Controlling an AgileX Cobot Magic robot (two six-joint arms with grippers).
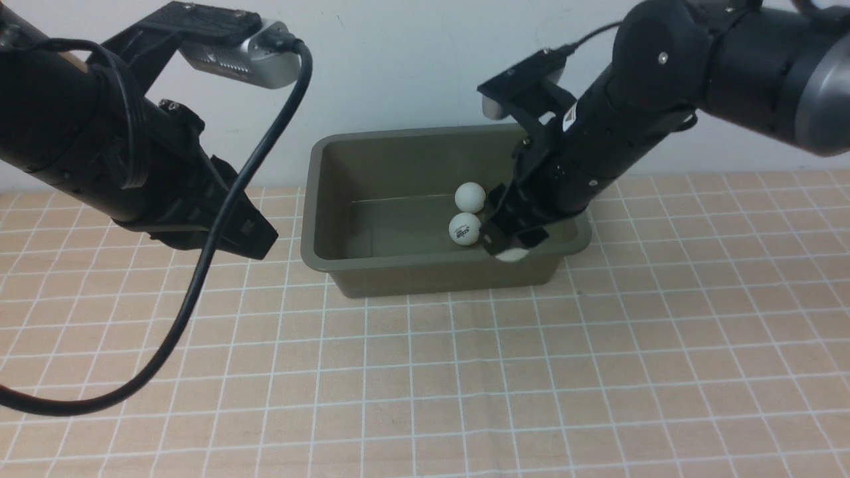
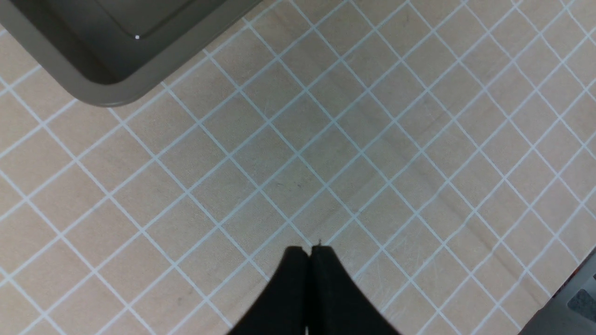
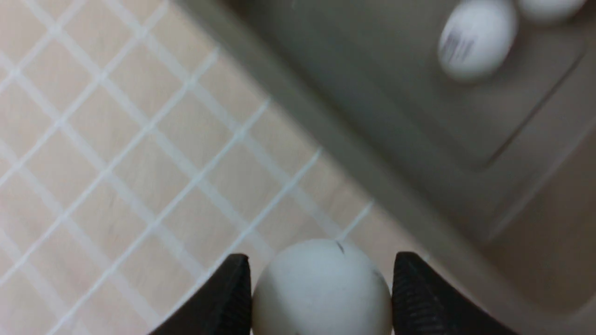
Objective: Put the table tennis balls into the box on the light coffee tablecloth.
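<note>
The olive-green box (image 1: 372, 259) stands on the light coffee tablecloth (image 1: 465, 372) at the back middle. Two white table tennis balls lie inside it, one (image 1: 470, 196) behind the other (image 1: 464, 228), which shows a dark logo. My right gripper (image 1: 511, 252) is shut on a third ball (image 1: 511, 255) and holds it over the box's front right rim. In the right wrist view that ball (image 3: 321, 288) sits between the black fingers (image 3: 419, 298), with the box rim (image 3: 326, 125) and a ball (image 3: 475, 39) beyond. My left gripper (image 2: 309, 251) is shut and empty above the cloth left of the box (image 2: 102, 88).
A black cable (image 1: 219, 219) hangs from the left arm down over the cloth at the left. A pale wall (image 1: 412, 66) rises right behind the box. A grey part of the robot (image 2: 568, 307) shows in a corner of the left wrist view.
</note>
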